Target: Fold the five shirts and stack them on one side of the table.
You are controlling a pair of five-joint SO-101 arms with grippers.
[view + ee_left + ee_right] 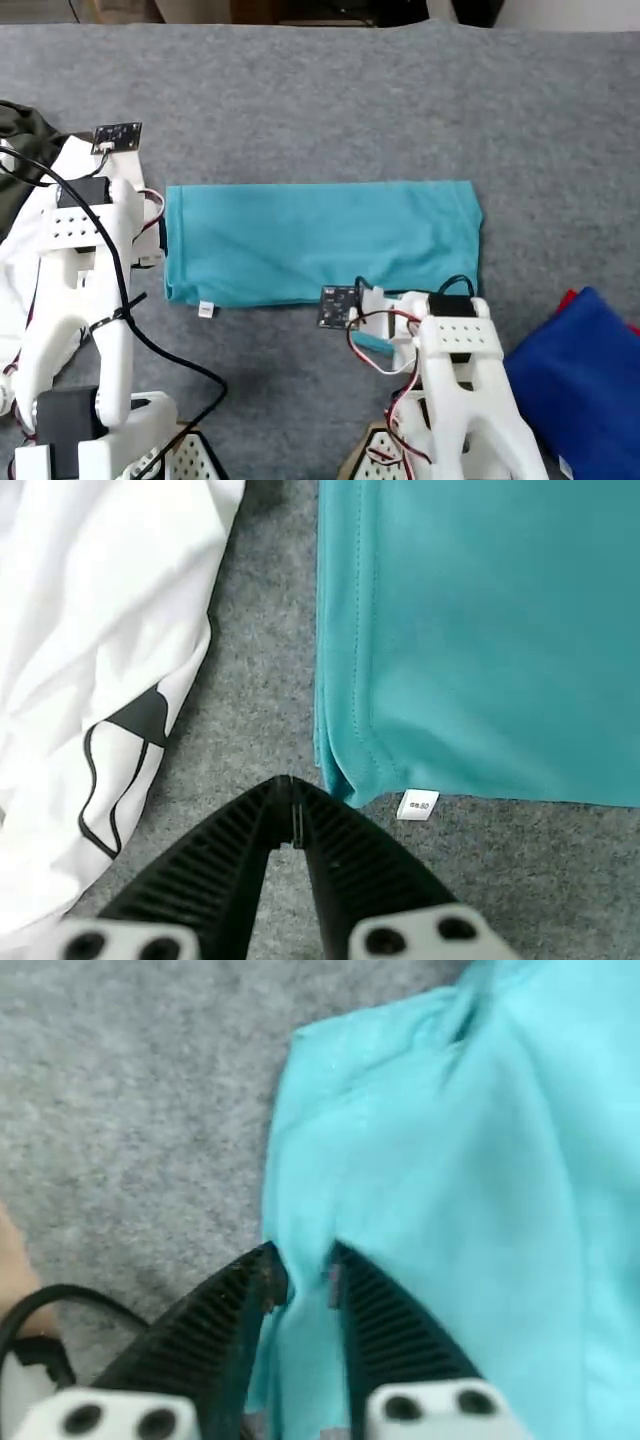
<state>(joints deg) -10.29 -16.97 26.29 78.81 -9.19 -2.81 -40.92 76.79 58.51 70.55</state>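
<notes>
The right gripper (300, 1270) is closing on the near edge of the teal cotton shirt (320, 235), with cloth between its black ribbed fingers (390, 1340). Beyond it the shirt lies as a long flat rectangle across the grey felt-covered table (330, 100). The left gripper (290, 815) is closed on nothing. Its tips meet above bare felt, just beside the shirt's corner with a small white label (418, 805). On its other side lies a crumpled white shirt with black line print (90, 610). Outward of the right gripper sits a royal-blue shirt (580, 370). Beyond the left gripper lies a dark olive garment (20, 125).
</notes>
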